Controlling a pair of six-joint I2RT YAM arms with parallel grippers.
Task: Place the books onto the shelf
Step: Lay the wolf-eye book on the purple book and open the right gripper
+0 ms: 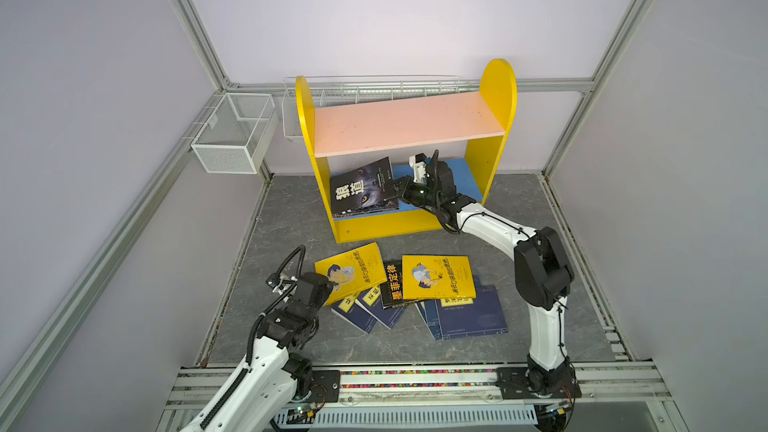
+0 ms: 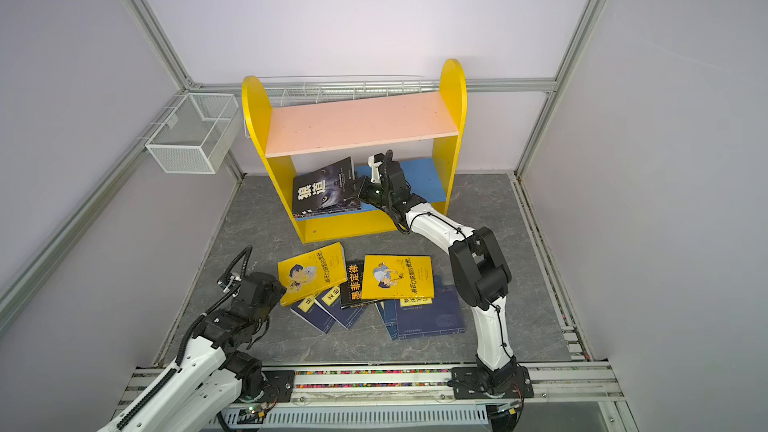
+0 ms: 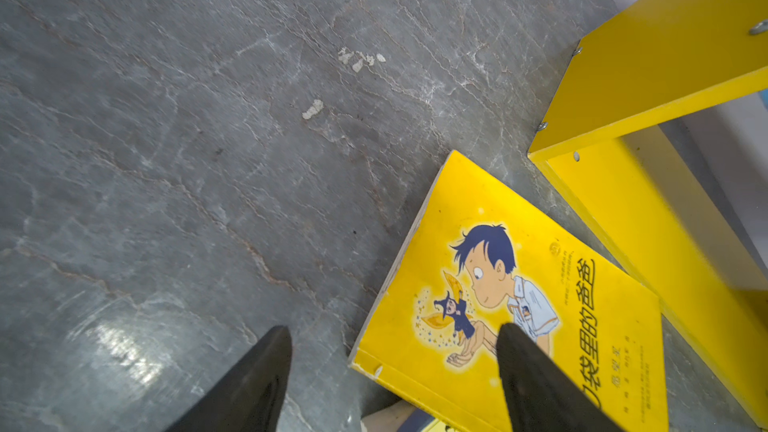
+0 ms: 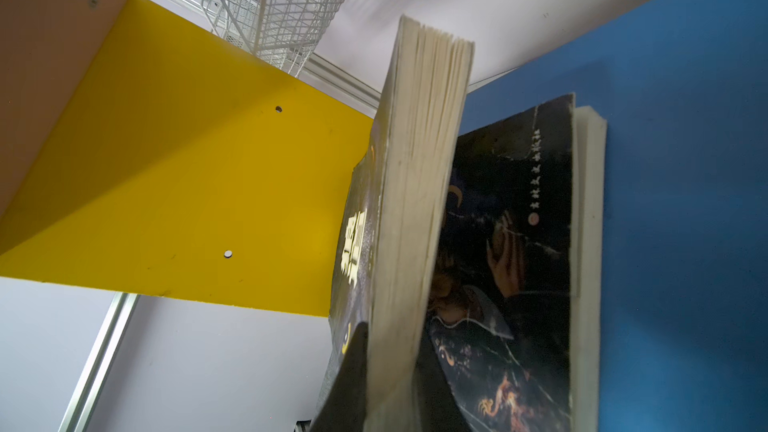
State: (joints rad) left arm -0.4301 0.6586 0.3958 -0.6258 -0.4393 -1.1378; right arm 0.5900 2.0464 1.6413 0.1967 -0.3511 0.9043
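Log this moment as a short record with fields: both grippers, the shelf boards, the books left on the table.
left gripper: open, one finger over a yellow cartoon book, the other over the table; nothing gripped
right gripper: shut on the wolf-cover book, held tilted
blue lower board: another dark book lies flat under the wolf-cover book
pink upper board: no books
table: second yellow cartoon book, black book with orange title, navy books, overlapping before the shelf

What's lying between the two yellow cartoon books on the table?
A black book with orange characters, partly under the right-hand yellow book; both top views show it.
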